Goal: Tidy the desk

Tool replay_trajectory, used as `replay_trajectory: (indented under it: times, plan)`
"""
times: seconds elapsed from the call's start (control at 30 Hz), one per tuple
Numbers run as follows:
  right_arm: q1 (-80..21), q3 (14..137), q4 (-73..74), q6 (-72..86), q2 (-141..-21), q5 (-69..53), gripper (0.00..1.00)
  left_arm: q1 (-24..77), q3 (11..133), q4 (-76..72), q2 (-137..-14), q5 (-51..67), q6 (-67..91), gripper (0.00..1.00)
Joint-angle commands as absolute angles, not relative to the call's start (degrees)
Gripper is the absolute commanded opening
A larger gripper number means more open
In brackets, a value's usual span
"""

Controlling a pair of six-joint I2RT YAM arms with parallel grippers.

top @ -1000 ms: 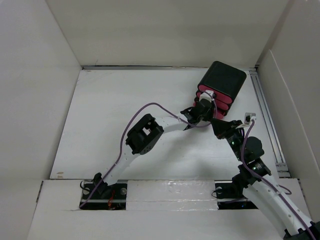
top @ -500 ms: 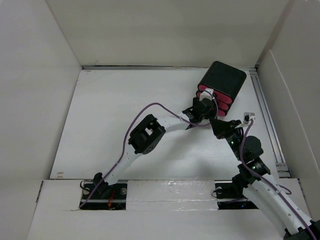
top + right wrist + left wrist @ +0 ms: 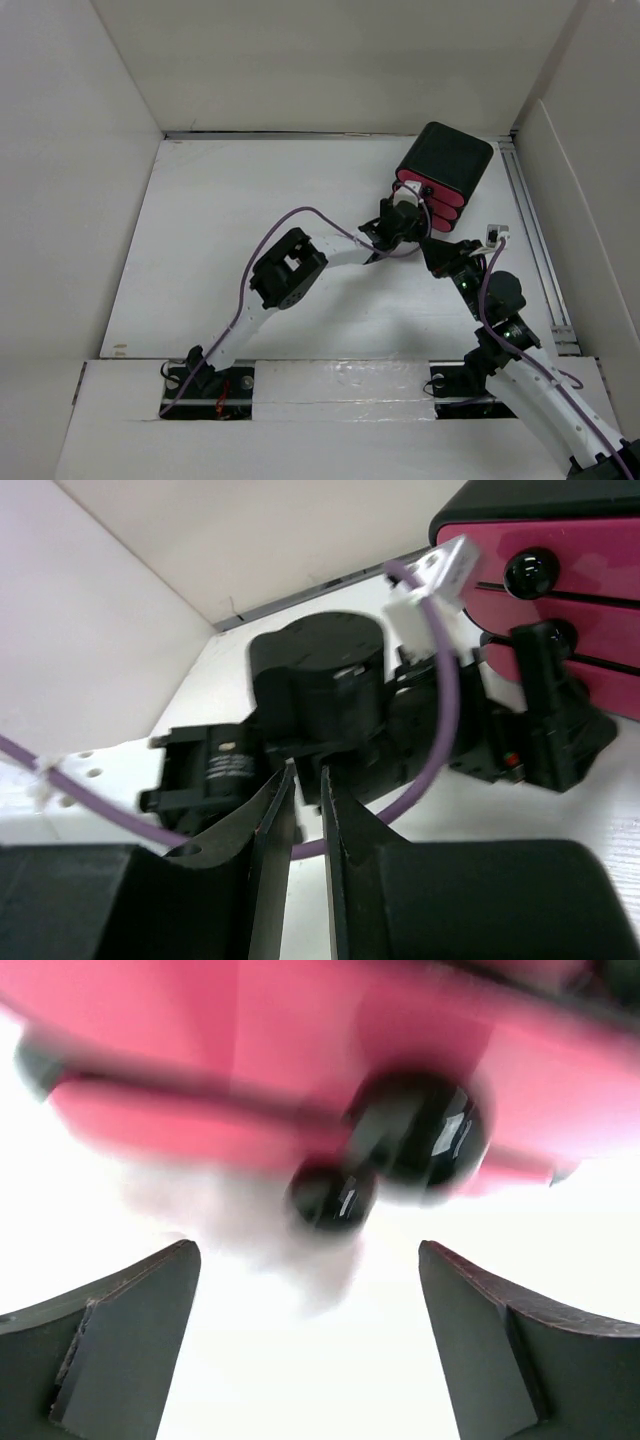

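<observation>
Spanning the frame's centre, the white tabletop [image 3: 230,250] lies beneath both grippers. At upper right, the left gripper [image 3: 409,208], jaws spread, faces the pink drawers [image 3: 300,1050]. Right gripper [image 3: 300,780]: jaws nearly together, empty.

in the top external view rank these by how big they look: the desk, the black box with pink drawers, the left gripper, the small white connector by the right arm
1. desk, far the largest.
2. black box with pink drawers.
3. left gripper, open in front of the drawers, clearly smaller than the box.
4. white connector, the smallest.
</observation>
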State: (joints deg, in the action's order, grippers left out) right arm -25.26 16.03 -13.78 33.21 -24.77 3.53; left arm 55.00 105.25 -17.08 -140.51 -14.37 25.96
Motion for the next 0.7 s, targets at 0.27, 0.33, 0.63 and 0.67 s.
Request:
replay_trajectory:
  times: [0.27,0.33,0.63,0.67]
  plan:
    - [-25.8,17.0,-15.7,32.6,-24.1,5.6,0.29,57.0,69.7,-34.1,-109.9,-19.7,26.0,0.99]
    - [-25.8,16.6,-15.6,32.4,-23.5,6.1,0.34,57.0,63.4,-35.2,-104.3,-21.0,27.3,0.99]
    - [-25.8,16.2,-16.8,32.7,-23.6,5.9,0.46,57.0,39.1,-30.4,-76.3,-30.1,31.6,0.99]
    - [-25.8,16.2,-17.0,32.5,-23.8,5.6,0.47,57.0,37.6,-29.5,-74.0,-30.7,32.0,0.99]
